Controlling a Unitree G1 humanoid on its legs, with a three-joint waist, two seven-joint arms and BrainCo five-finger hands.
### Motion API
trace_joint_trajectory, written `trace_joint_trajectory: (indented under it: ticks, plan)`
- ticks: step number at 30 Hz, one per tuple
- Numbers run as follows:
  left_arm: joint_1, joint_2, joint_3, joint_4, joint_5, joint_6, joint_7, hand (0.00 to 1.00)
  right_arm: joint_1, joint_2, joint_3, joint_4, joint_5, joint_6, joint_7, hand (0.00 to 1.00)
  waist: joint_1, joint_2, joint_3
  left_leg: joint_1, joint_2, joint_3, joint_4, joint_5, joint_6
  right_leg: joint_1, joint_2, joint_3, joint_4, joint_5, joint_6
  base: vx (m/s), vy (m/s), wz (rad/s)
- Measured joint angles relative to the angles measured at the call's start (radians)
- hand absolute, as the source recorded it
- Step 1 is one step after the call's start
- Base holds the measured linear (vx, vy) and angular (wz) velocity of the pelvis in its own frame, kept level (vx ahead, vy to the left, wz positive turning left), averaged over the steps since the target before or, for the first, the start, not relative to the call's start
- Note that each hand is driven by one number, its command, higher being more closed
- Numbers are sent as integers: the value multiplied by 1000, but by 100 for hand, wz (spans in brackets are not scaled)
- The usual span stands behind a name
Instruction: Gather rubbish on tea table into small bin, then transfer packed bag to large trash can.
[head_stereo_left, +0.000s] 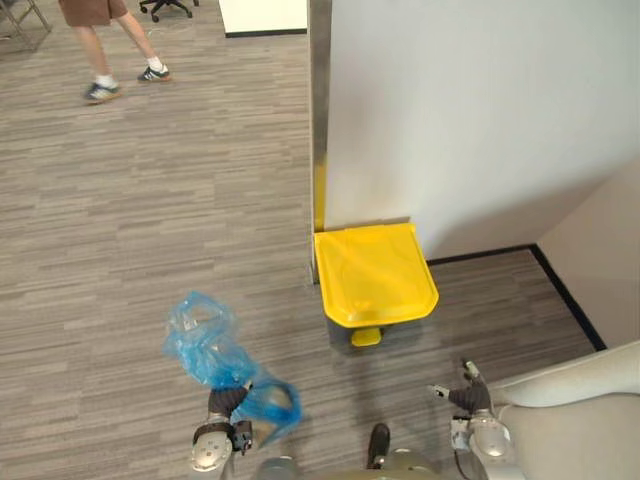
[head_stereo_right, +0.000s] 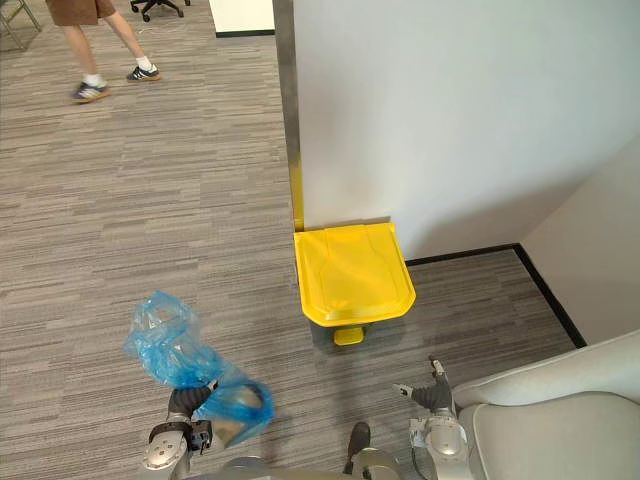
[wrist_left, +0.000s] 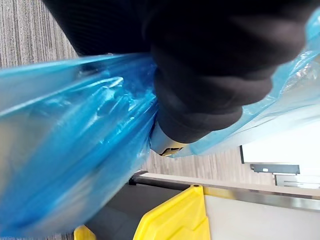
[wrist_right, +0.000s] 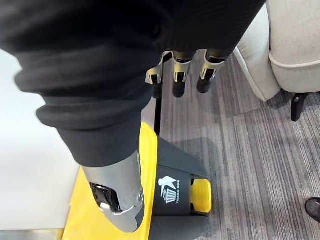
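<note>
A crumpled blue plastic bag (head_stereo_left: 205, 345) hangs above the carpet at the lower left, and my left hand (head_stereo_left: 226, 403) is shut on its gathered middle. In the left wrist view the blue bag (wrist_left: 75, 150) wraps round that hand (wrist_left: 200, 90). The large trash can (head_stereo_left: 375, 275) has a closed yellow lid, a dark body and a yellow pedal (head_stereo_left: 366, 337). It stands against the wall, ahead and to the right of the bag. My right hand (head_stereo_left: 466, 398) hovers low at the right with relaxed fingers (wrist_right: 178, 80), holding nothing, near the can's dark body (wrist_right: 175, 187).
A white wall (head_stereo_left: 480, 110) with a metal corner strip (head_stereo_left: 319, 120) rises behind the can. A pale sofa (head_stereo_left: 580, 410) fills the lower right corner. A person's legs (head_stereo_left: 110, 50) walk across the carpet at the far left, beside an office chair base (head_stereo_left: 165, 8).
</note>
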Motion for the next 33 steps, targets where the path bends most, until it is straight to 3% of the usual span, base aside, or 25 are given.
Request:
trace_joint_trajectory:
  ticks: [2, 3, 5, 6, 7, 8, 9, 10, 12, 15, 16, 17, 18, 19, 20, 22, 24, 26, 27, 30, 33]
  plan:
    - [13, 8, 1, 3, 0, 1, 2, 100, -16, 0, 0, 20, 0, 0, -1, 0, 2, -3, 1, -1, 1, 9, 9, -3, 2, -5, 2, 15, 0, 1, 0, -50, 8, -20]
    - [23, 10, 2, 1, -1, 1, 3, 100, -25, -2, 1, 23, 1, 1, -1, 0, 7, 0, 0, -10, 3, 19, 25, -17, 20, -22, 2, 25, 22, 0, 0, -48, 32, -33]
    - [21, 15, 2, -11, -2, 0, 3, 100, -42, -3, 2, 23, 8, 1, -1, 0, 25, 4, 2, -47, 19, 24, 70, -72, 37, -115, 5, 49, 151, -62, 5, -92, 51, -34]
    - [15, 18, 0, -18, -4, 0, 3, 100, -51, -3, 1, 20, 9, 3, -1, 0, 22, 5, 14, -62, 29, 17, 101, -131, 41, -178, -4, 45, 289, -123, 3, -110, 49, -3]
    - [8, 24, 0, -24, -5, 1, 3, 100, -54, 3, 1, 17, 9, 7, -1, 0, 23, -14, 32, -56, 26, 13, 129, -163, 41, -213, -31, 45, 400, -173, 1, -128, 24, 16]
    - [19, 27, 0, -38, -6, 2, 3, 100, -42, 10, 1, 2, 9, 12, -1, 0, 25, -33, 48, -40, 13, -2, 162, -209, 64, -244, -71, 40, 538, -210, 0, -122, 8, 17]
    - [23, 27, -2, -43, -6, 2, 3, 100, -33, 11, 1, -2, 9, 13, -1, 0, 20, -25, 56, -32, 9, -12, 178, -228, 75, -266, -89, 37, 612, -213, 0, -71, 13, 22]
    - [36, 35, -18, -48, -8, 2, 3, 100, -15, 12, -1, -9, 9, 21, -2, 0, 17, -35, 62, 2, 6, -23, 198, -251, 88, -309, -106, 24, 718, -247, -2, 0, 32, 18]
    - [37, 53, -20, -49, -8, 3, 3, 100, -19, 13, -1, -16, 9, 25, -2, 0, 24, -37, 64, 7, 10, -37, 218, -276, 87, -363, -99, 14, 674, -267, 1, 55, 51, 16]
    - [-35, 73, -20, -48, -8, 3, 5, 100, -31, 10, -34, -19, 24, 29, -8, 0, 9, -39, 96, 7, 5, -114, 250, -310, 83, -412, -74, 22, 341, -139, 85, 203, -40, 73]
    - [-65, 76, -20, -47, -8, 2, 15, 100, -36, 5, -43, -18, 44, 37, -14, 0, -3, -46, 114, 20, -2, -144, 270, -326, 63, -417, -74, 46, 236, -101, 104, 297, -147, 94]
    - [-87, 70, -20, -41, -8, 2, 29, 100, -38, -11, -44, -12, 53, 41, -26, 0, -9, -43, 131, 54, -5, -178, 276, -359, 48, -419, -60, 104, 227, -46, 88, 315, -167, 89]
    - [-104, 54, -22, -32, -8, 3, 34, 100, -42, -33, -45, -8, 58, 43, -28, 0, -12, -22, 139, 72, 15, -198, 273, -375, 49, -413, -47, 123, 262, -14, 93, 379, -155, 58]
    - [-125, 25, -34, -32, -9, 2, 45, 100, -48, -66, -62, -7, 61, 44, -30, 0, -15, 28, 143, 94, 48, -253, 240, -378, 55, -445, -19, 125, 384, -103, 126, 533, -170, 61]
    - [-140, 28, -47, -38, -9, -1, 45, 100, -49, -58, -103, -26, 70, 43, -30, 0, -23, 40, 142, 93, 53, -304, 234, -355, 35, -497, -12, 151, 523, -196, 107, 462, -133, 70]
    - [-149, 16, -47, -38, -9, -1, 47, 100, -34, -48, -140, -27, 93, 45, -28, 0, -47, 41, 142, 102, 69, -338, 293, -331, 21, -510, -26, 127, 678, -273, 52, 473, -187, 80]
    - [-145, 13, -48, -38, -10, 0, 51, 100, -24, -30, -153, -25, 128, 45, -25, 0, -59, 51, 133, 76, 128, -329, 416, -280, -27, -503, -32, 75, 794, -386, -10, 617, -283, 51]
    - [-185, -4, -48, -38, -20, 4, 51, 100, -39, -8, -164, -30, 158, 44, -23, 0, -59, 48, 133, -36, 177, -232, 509, -156, -84, -498, -31, 39, 744, -389, -40, 382, -202, 37]
    - [-193, -18, -52, -41, -27, 2, 50, 100, -39, 15, -175, -29, 171, 44, -24, 0, -60, 41, 132, -73, 230, -121, 557, -154, -80, -467, -49, 27, 699, -378, -56, 188, -83, 44]
    - [-192, -13, -84, -67, -42, -3, 46, 100, -24, 30, -183, -27, 179, 41, -30, 0, -67, 23, 122, -90, 282, 97, 453, -131, -73, -396, -101, 1, 667, -378, -54, 96, 22, 57]
    - [-183, 40, -98, -88, -43, -21, 42, 100, -84, 50, -105, -16, 166, 44, -36, 0, -61, -16, 98, -97, 226, 118, 324, -146, -99, -429, -136, 5, 605, -318, 15, -72, 69, 33]
